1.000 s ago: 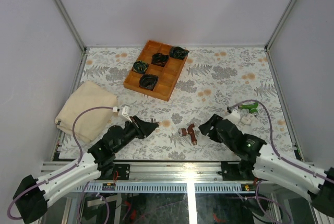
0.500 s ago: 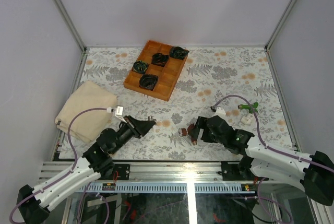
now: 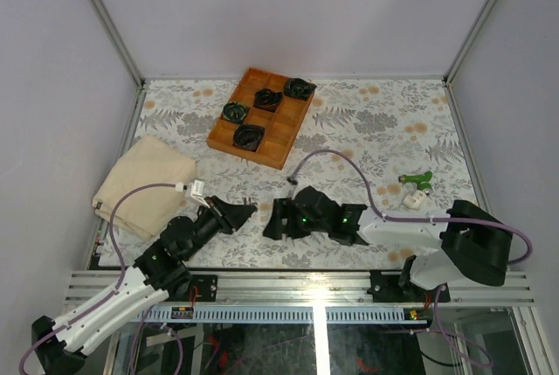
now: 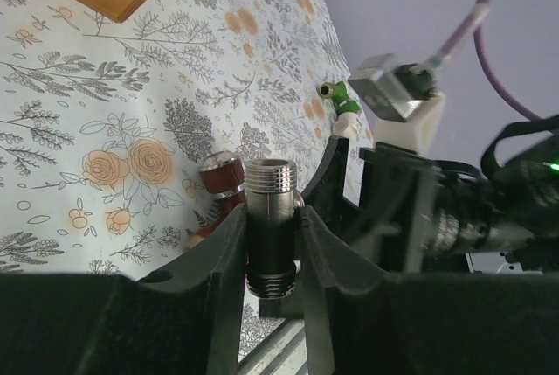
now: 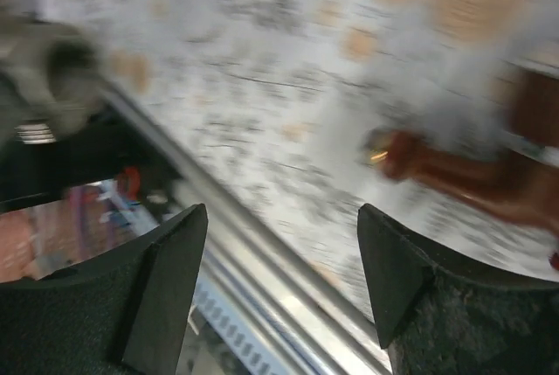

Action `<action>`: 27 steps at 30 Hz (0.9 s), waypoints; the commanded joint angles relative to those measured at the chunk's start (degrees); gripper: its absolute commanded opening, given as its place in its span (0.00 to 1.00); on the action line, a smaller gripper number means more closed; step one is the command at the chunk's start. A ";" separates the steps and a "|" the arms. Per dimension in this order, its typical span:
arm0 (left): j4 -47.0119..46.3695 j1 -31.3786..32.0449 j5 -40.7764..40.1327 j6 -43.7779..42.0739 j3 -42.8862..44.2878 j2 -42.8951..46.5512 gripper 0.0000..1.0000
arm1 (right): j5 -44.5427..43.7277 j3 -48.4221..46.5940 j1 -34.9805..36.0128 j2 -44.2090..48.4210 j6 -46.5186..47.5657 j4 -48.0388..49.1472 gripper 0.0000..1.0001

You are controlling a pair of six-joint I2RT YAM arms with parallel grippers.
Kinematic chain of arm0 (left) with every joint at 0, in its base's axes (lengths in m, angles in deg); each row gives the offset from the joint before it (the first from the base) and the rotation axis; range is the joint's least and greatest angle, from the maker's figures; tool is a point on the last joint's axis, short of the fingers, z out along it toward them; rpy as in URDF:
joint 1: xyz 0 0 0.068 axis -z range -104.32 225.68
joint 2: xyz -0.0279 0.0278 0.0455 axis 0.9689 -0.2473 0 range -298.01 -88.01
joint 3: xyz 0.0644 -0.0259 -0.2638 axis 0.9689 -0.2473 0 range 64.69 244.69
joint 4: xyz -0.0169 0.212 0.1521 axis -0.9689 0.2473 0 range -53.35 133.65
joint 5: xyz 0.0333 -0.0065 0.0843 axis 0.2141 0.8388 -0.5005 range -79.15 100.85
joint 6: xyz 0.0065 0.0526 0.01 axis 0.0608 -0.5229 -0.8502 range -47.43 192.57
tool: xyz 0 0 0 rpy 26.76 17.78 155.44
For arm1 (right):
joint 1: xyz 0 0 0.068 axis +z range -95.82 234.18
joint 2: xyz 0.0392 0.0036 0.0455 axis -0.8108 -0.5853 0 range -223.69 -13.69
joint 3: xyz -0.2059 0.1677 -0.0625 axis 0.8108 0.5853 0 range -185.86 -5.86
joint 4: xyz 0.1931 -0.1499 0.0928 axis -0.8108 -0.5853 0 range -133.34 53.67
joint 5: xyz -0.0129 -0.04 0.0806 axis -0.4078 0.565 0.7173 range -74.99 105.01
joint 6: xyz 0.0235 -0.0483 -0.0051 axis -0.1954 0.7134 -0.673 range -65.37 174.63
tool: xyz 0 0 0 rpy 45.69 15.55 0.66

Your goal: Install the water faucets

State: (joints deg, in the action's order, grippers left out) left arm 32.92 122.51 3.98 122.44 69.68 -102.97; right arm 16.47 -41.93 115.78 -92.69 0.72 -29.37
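Observation:
My left gripper [image 4: 272,218] is shut on a short silvery threaded fitting [image 4: 269,184], held upright between its fingers; from above this gripper [image 3: 249,210] sits near the table's front. The dark red-brown faucet [image 4: 220,174] lies on the mat to the right of the fitting. It shows blurred at the right of the right wrist view [image 5: 472,174] and is hidden under the right arm from above. My right gripper [image 5: 279,218] is open with nothing between its fingers, and it reaches left close to the left gripper [image 3: 272,218]. The green faucet [image 3: 417,180] lies far right.
A small white piece [image 3: 413,200] lies by the green faucet. A wooden tray [image 3: 279,143] with several black-and-green coiled bundles stands at the back. A folded beige cloth [image 3: 144,183] lies at the left. The metal rail runs along the front edge [image 5: 262,279].
The right arm has swung left from the right side of the table, over the red-brown faucet, up to the left gripper. The left gripper has barely shifted and keeps its hold.

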 commanded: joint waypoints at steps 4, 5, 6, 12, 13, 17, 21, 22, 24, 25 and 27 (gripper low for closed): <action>4.81 -0.29 -3.93 -1.31 3.94 3.98 0.00 | -5.96 -5.59 2.99 -0.28 5.55 7.51 0.78; 4.92 -0.26 -3.76 -1.43 3.90 3.91 0.00 | -9.42 -6.01 3.01 0.99 6.95 3.34 0.79; 4.58 -0.30 -3.35 -1.50 3.62 3.57 0.00 | -14.23 -6.55 2.94 2.19 7.62 -1.72 0.79; -4.15 -0.53 2.05 -1.89 0.85 -4.92 0.00 | -22.19 -0.40 0.28 9.82 3.30 -8.53 0.81; -5.57 -1.19 3.47 -2.22 0.86 -7.73 0.00 | -19.69 2.16 -1.16 11.32 1.50 -6.19 0.81; -16.96 -10.80 21.46 -0.84 0.02 -19.59 0.00 | -11.28 13.26 -6.79 15.74 -3.68 5.25 0.81; -31.73 -22.03 39.23 2.42 -2.64 -32.36 0.00 | -5.79 16.50 -8.87 15.35 -5.12 11.76 0.81; -34.27 -23.63 41.79 2.63 -2.90 -34.71 0.00 | -4.93 17.38 -9.14 14.84 -5.65 13.50 0.81; -38.72 -24.99 45.19 2.75 -2.99 -39.25 0.00 | -3.61 18.98 -9.73 13.79 -6.71 17.06 0.81; -40.69 -24.98 46.03 2.92 -2.93 -41.19 0.00 | -2.76 19.67 -9.99 13.11 -7.07 18.87 0.81; -43.86 -25.03 46.77 3.08 -2.57 -45.01 0.00 | -1.33 20.66 -10.48 11.56 -7.51 22.92 0.81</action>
State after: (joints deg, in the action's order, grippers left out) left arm 6.34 98.27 39.69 124.39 66.87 -142.70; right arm 10.52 -22.41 106.49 -79.29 -4.26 -18.93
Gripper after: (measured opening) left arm 0.244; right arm 0.809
